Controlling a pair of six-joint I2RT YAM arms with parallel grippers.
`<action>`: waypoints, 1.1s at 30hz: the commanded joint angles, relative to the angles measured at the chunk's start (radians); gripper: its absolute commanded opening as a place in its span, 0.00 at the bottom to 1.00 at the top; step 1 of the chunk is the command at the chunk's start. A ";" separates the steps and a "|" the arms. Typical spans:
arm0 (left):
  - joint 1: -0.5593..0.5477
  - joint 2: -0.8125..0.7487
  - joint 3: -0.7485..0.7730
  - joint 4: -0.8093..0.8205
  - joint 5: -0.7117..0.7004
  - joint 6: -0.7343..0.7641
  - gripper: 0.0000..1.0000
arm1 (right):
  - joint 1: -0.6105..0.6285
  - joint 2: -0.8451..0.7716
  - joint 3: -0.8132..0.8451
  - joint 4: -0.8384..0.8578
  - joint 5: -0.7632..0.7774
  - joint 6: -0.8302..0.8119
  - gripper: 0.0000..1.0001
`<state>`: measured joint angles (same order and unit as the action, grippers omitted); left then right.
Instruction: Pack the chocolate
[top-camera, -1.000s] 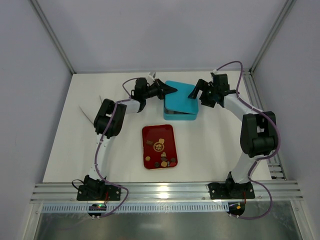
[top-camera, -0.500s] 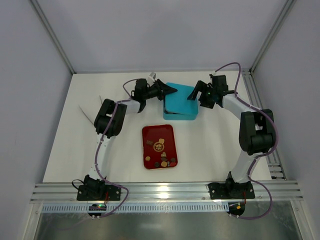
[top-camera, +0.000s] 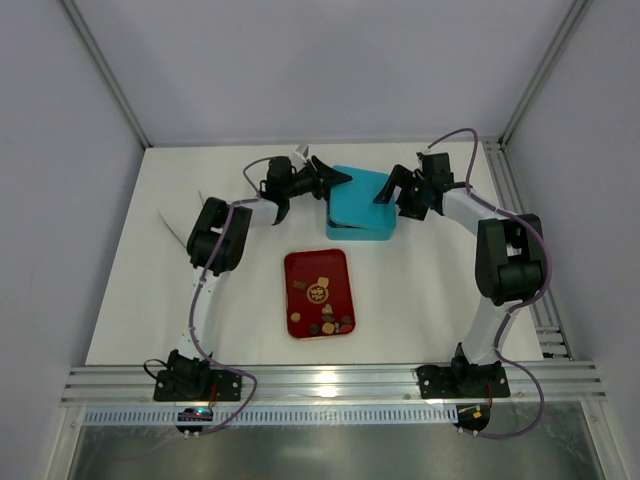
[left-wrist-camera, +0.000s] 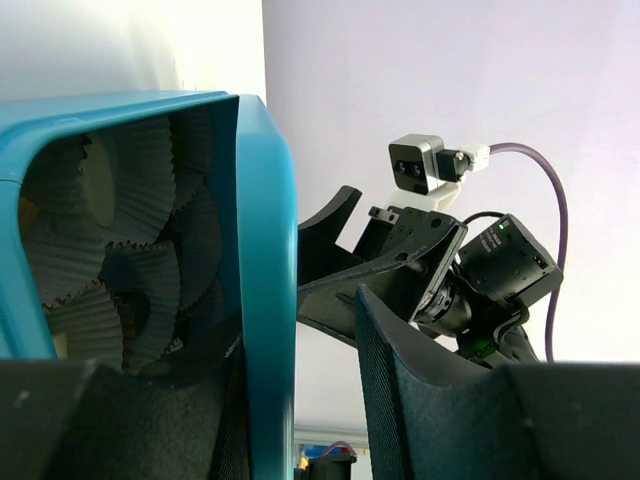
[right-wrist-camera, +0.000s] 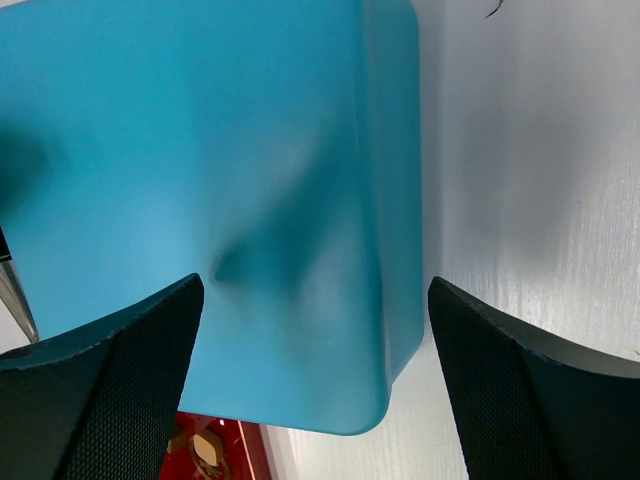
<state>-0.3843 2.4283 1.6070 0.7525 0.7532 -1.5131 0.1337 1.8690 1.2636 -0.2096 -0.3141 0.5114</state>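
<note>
- The left gripper (top-camera: 343, 178) sat at the left rim of the teal box (top-camera: 362, 208). Its fingers had drawn apart over the last second. In the left wrist view they straddled the edge of the box's lid, with daylight showing beside one finger, so the clamp looked released.
- That same view looked into the box, where crinkled paper cups (left-wrist-camera: 130, 200) lined the inside. Whether any cup held a piece could not be told.
- The right gripper (top-camera: 386, 191) had sunk slightly over the box's right edge. Its fingers were spread wide on either side of the teal corner and gripped nothing.
- Judged from this, work on the box was ending but both arms were still busy with its lid. Packing seemed barely begun.
- The chocolate (top-camera: 318, 293) lay on the red tray (top-camera: 291, 275), near the front of the box but not touching it. It was a sparse scatter, with tan pieces towards the far end and darker, rounder ones along the near edge.
</note>
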 joint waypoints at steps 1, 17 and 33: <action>0.019 -0.002 0.014 0.053 0.021 0.001 0.39 | 0.006 -0.001 0.006 0.041 -0.008 0.007 0.93; 0.070 -0.026 -0.038 0.053 0.049 0.021 0.38 | 0.006 0.012 0.006 0.045 -0.011 0.016 0.92; 0.101 -0.035 -0.076 0.053 0.060 0.037 0.38 | 0.011 0.013 0.019 0.036 -0.006 0.021 0.91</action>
<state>-0.2996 2.4283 1.5394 0.7586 0.7876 -1.5002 0.1383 1.8748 1.2636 -0.2024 -0.3180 0.5282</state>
